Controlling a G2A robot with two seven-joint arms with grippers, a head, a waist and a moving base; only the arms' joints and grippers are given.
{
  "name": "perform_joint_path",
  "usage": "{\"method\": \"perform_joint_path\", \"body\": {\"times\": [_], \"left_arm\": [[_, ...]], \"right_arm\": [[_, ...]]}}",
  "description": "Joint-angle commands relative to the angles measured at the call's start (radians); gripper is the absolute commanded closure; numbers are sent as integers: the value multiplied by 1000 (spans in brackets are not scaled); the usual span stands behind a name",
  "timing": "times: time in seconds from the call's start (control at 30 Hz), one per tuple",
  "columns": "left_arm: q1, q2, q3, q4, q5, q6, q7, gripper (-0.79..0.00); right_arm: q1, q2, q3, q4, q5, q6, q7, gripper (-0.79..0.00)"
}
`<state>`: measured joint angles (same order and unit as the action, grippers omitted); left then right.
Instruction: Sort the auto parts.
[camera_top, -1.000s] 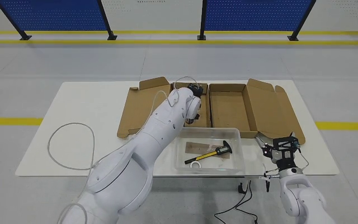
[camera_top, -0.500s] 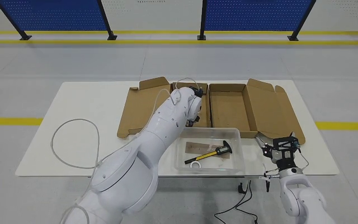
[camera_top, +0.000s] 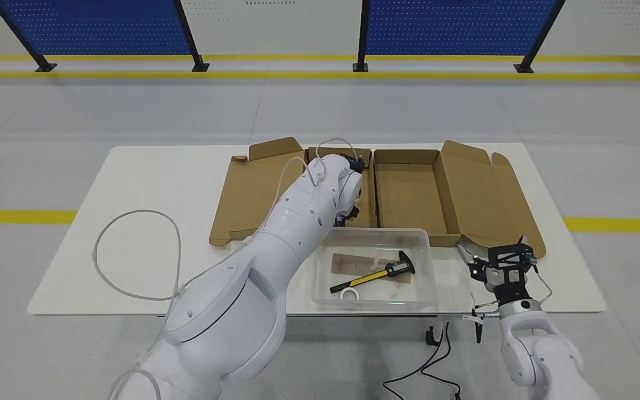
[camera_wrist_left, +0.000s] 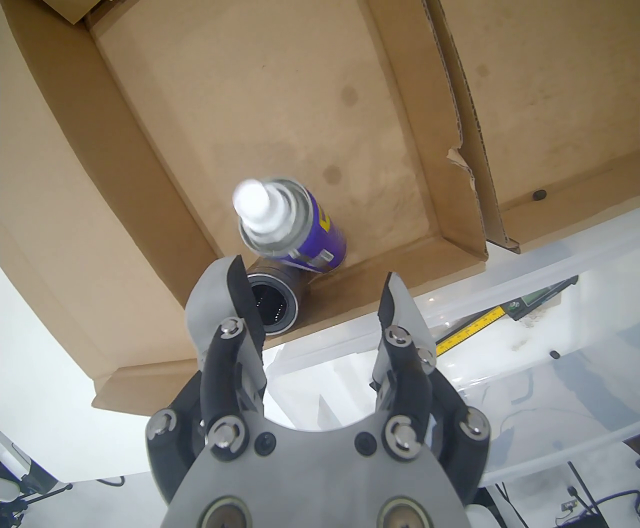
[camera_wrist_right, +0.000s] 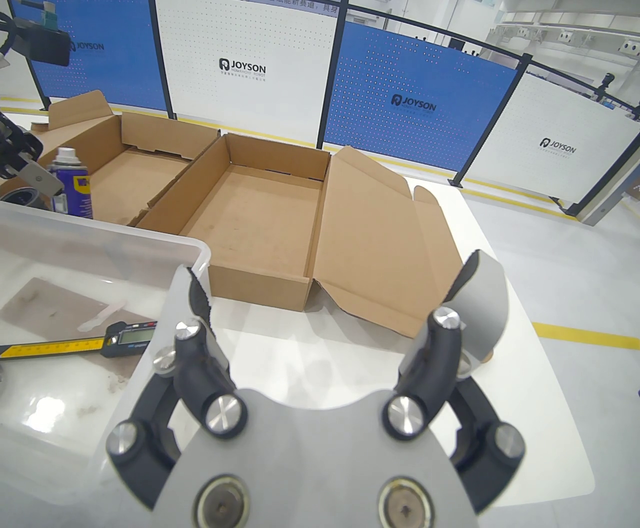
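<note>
Over the cardboard box (camera_wrist_left: 280, 125) corner, left gripper (camera_wrist_left: 312, 295) fingers (camera_wrist_left: 239, 295) gape wide, empty; right gripper (camera_wrist_right: 335, 272) likewise.

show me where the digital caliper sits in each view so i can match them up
Top view: the digital caliper lies diagonally in the clear bin.
Left wrist view: the digital caliper shows through the bin's wall, beside the cardboard box corner.
Right wrist view: the digital caliper lies flat on the bin floor.
Shared landmark: the clear bin.
</note>
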<state>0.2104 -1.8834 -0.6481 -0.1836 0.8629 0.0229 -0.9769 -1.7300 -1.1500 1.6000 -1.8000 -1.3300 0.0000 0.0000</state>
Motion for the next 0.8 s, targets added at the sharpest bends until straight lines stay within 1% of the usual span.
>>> {"method": "perform_joint_path", "body": {"times": [0.0, 0.07, 0.1, 0.13, 0.17, 0.2, 0.47, 0.63, 0.77], "left_arm": [[-1, -1, 0, 2, 2, -1, 2, -545], [-3, -3, -1, 2, 4, -1, 8, -557], [-4, -3, -2, 2, 4, -1, 10, -603], [-5, -3, -4, 0, 2, -1, 15, -668], [-8, -3, -5, -1, 2, -1, 21, -770], [-11, -4, -6, -2, 2, -1, 25, -785], [-33, 2, -23, -26, -5, -3, 86, -785], [-33, 13, -31, -51, 8, 1, 141, -785], [-16, 27, -38, -91, 22, 17, 175, -785]], "right_arm": [[0, 0, 0, 0, 0, 0, 0, -785], [0, 0, 0, 0, 0, 0, 0, -785], [0, 0, 0, 0, 0, 0, 0, -785], [0, 0, 0, 0, 0, 0, 0, -785], [0, 0, 0, 0, 0, 0, 0, -785], [0, 0, 0, 0, 0, 0, 0, -785], [0, 0, 0, 0, 0, 0, 0, -785], [0, 0, 0, 0, 0, 0, 0, -785], [0, 0, 0, 0, 0, 0, 0, -785]]}}
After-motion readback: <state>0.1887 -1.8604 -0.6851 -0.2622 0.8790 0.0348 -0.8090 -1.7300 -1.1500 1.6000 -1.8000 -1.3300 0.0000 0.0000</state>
